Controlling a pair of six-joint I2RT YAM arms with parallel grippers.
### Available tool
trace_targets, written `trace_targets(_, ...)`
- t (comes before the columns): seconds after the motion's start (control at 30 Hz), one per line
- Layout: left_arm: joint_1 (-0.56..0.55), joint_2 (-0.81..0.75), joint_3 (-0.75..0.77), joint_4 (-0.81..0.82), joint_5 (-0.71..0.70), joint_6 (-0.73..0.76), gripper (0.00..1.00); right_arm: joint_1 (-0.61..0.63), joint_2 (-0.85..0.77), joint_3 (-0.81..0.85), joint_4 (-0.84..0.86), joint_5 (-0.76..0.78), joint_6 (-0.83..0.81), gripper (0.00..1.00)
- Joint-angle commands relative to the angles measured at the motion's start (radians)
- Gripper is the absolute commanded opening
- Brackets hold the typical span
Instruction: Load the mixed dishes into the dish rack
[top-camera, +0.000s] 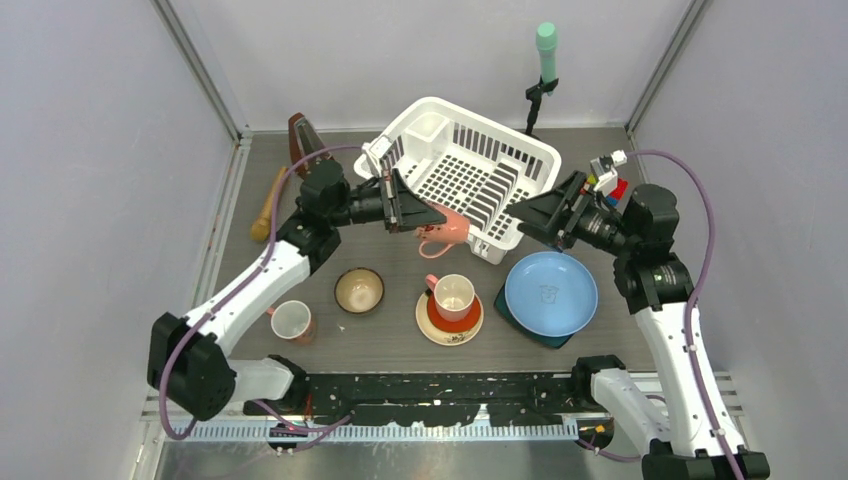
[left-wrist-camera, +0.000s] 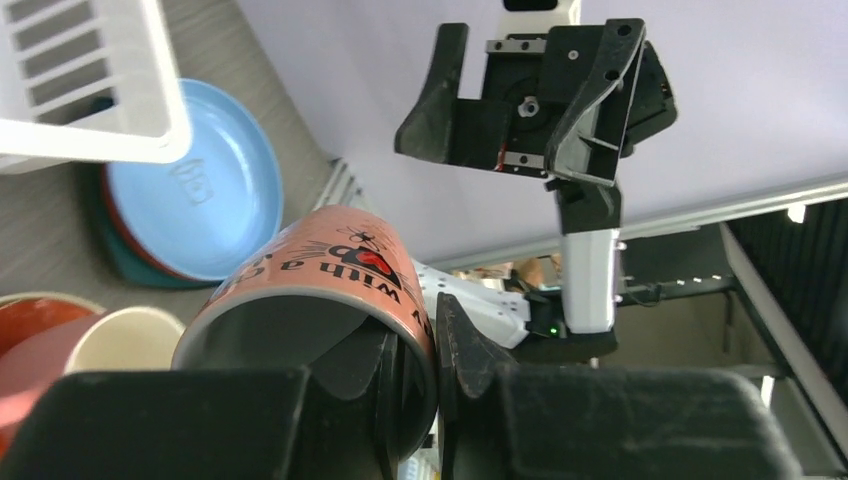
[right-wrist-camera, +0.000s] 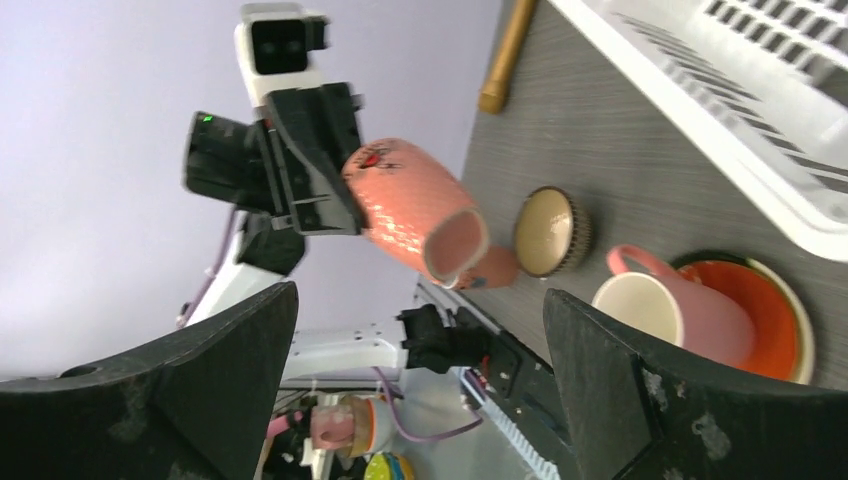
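Note:
My left gripper (top-camera: 418, 212) is shut on the rim of a pink mug (top-camera: 445, 228), one finger inside and one outside, holding it in the air at the front edge of the white dish rack (top-camera: 470, 150). The left wrist view shows this grip (left-wrist-camera: 432, 350) on the mug (left-wrist-camera: 320, 260). My right gripper (top-camera: 530, 215) is open and empty by the rack's right front corner, facing the held mug (right-wrist-camera: 410, 205). A light blue plate (top-camera: 550, 292) lies on a dark teal plate (top-camera: 535, 338). A pink mug (top-camera: 452, 296) stands on a red saucer (top-camera: 440, 322) over a cream saucer (top-camera: 428, 330). The brown bowl (top-camera: 358, 290) and another pink mug (top-camera: 291, 322) stand front left.
A brown metronome (top-camera: 303, 138) and a wooden tool (top-camera: 267, 205) lie at the back left. A green-topped stand (top-camera: 545, 60) is behind the rack. Coloured toy blocks (top-camera: 612, 183) sit by the right arm. Grey walls close in both sides.

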Motion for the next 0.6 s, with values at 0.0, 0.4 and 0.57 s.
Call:
trace_targets(0.0,-0.054,0.069,-0.021,0.480,0.011,-0.250,0.00,0.072,0.043,0.002,0.247,-0.034,0.140,1.00)
trace_targets(0.4,-0.116,0.228,0.060,0.648,-0.018,-0.517,0.00,0.207,0.053,-0.054,0.243,0.137,-0.069,1.00)
trace_targets(0.57,-0.116,0.250,0.058,0.684,-0.017,-0.574,0.00,0.207,0.073,-0.089,0.260,0.093,-0.085,1.00)
